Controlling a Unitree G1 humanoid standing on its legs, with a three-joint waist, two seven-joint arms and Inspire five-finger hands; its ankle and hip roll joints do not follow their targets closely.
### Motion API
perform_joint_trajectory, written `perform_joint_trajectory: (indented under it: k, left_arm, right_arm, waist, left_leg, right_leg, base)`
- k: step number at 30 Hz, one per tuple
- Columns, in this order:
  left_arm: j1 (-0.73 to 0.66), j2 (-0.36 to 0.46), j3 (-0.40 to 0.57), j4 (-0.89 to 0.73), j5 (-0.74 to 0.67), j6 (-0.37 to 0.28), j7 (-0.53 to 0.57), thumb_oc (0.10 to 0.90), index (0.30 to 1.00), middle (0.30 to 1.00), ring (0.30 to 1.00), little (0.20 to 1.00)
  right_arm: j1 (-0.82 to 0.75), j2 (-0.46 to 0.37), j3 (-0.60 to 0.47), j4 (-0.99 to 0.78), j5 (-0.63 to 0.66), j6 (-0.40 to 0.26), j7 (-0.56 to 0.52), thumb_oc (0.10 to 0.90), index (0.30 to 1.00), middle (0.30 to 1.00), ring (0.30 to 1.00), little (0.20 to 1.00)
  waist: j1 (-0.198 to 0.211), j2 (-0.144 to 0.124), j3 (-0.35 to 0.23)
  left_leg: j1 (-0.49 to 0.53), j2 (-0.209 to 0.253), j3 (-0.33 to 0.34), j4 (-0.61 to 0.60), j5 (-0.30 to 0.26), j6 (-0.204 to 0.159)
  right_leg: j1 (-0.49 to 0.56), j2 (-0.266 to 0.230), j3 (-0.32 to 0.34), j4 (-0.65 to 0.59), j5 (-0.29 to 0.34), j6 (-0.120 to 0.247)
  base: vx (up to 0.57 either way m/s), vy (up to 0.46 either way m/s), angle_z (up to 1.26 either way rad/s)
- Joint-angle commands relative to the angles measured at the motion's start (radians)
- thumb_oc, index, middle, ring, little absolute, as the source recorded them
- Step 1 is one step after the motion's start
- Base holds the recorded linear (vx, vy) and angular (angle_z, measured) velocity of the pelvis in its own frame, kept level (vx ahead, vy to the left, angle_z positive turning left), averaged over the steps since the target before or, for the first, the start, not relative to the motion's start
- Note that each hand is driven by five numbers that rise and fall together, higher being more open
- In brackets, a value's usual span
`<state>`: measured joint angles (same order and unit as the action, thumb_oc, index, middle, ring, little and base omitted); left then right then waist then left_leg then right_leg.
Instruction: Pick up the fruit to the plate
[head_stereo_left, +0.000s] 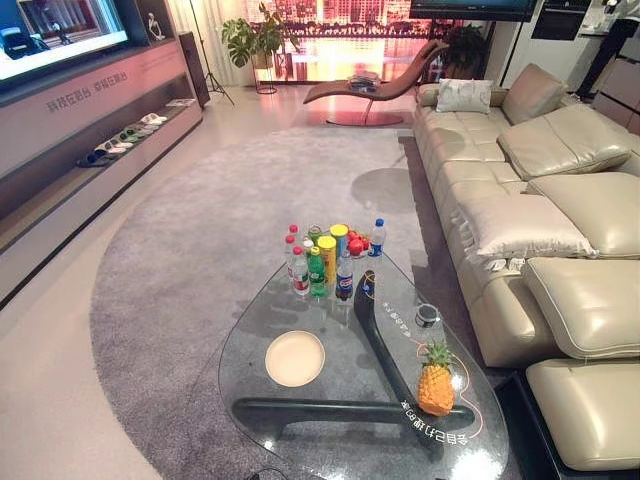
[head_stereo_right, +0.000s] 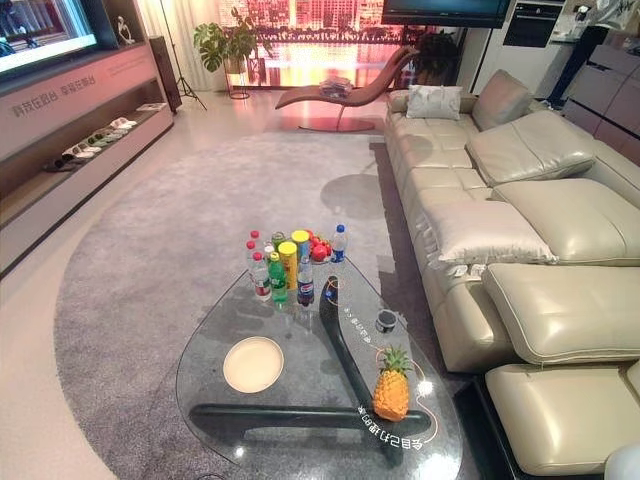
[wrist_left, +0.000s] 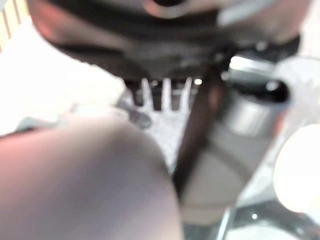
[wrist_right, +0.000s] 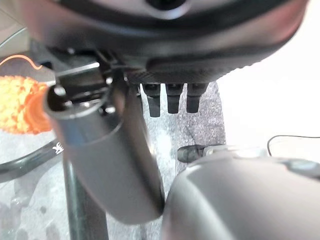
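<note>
Currently the pineapple stands upright on the glass table, well apart from the empty plate. Right hand fingers hang straight, holding nothing; left hand fingers likewise.

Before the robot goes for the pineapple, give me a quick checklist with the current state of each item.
1. Orange pineapple with green crown standing upright on the glass coffee table, apart from other things: ok.
2. Round cream plate bare, ready to receive fruit: ok.
3. Stretch of table between pineapple and plate free of objects: ok.
4. Cluster of bottles and cans at the table's far end, away from that stretch: ok.
5. Right hand holding nothing, fingers straight, pineapple beside it: ok.
6. Left hand holding nothing, fingers straight: ok.
</note>
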<state>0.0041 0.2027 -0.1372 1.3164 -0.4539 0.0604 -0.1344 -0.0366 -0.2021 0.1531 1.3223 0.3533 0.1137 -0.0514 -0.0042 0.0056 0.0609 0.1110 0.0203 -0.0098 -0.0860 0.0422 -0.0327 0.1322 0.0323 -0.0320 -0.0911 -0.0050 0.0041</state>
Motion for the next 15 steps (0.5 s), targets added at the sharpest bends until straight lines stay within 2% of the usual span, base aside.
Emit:
perform_joint_trajectory:
  k: [1,7,8,15]
  left_arm:
    - [-0.051,-0.034,0.001,0.07,0.003,-0.014,0.004,0.8,0.9,0.9,0.9,0.9]
    - [-0.067,-0.029,-0.03,0.035,-0.035,-0.026,-0.007,0.8,0.9,0.9,0.9,0.9]
    - [-0.071,-0.027,-0.034,0.03,-0.041,-0.023,-0.001,0.8,0.9,0.9,0.9,0.9]
    - [-0.082,-0.013,-0.049,-0.002,-0.056,-0.04,0.014,0.8,0.9,0.9,0.9,0.9]
  right_arm:
    - [-0.018,0.004,0.015,0.034,-0.008,-0.019,-0.066,0.8,0.9,0.9,0.9,0.9]
    - [-0.04,-0.01,0.003,-0.021,0.098,-0.069,-0.129,0.8,0.9,0.9,0.9,0.9]
    - [-0.045,-0.009,-0.011,-0.036,0.159,-0.088,-0.142,0.8,0.9,0.9,0.9,0.9]
    - [-0.056,-0.012,-0.04,-0.151,0.24,-0.23,-0.208,0.8,0.9,0.9,0.9,0.9]
  waist:
    - [-0.006,-0.033,0.046]
    - [-0.005,-0.033,0.101]
    - [-0.006,-0.034,0.111]
    - [-0.007,-0.047,0.166]
  left_leg:
    - [0.001,-0.009,0.01,0.017,-0.067,-0.006]
    - [-0.059,-0.01,0.002,0.048,-0.062,0.0]
    - [-0.067,-0.01,0.0,0.049,-0.06,0.001]
    - [-0.103,-0.012,-0.007,0.06,-0.054,0.003]
  right_leg:
    - [-0.026,-0.077,-0.022,0.007,0.036,0.077]
    - [-0.08,-0.073,-0.01,0.023,0.046,0.07]
    - [-0.09,-0.07,-0.007,0.026,0.047,0.069]
    - [-0.132,-0.054,-0.002,0.062,0.04,0.062]
  base:
    - [-0.07,-0.006,-0.08]
    - [-0.09,-0.009,-0.04]
    - [-0.08,-0.025,0.01]
    - [-0.05,-0.024,-0.01]
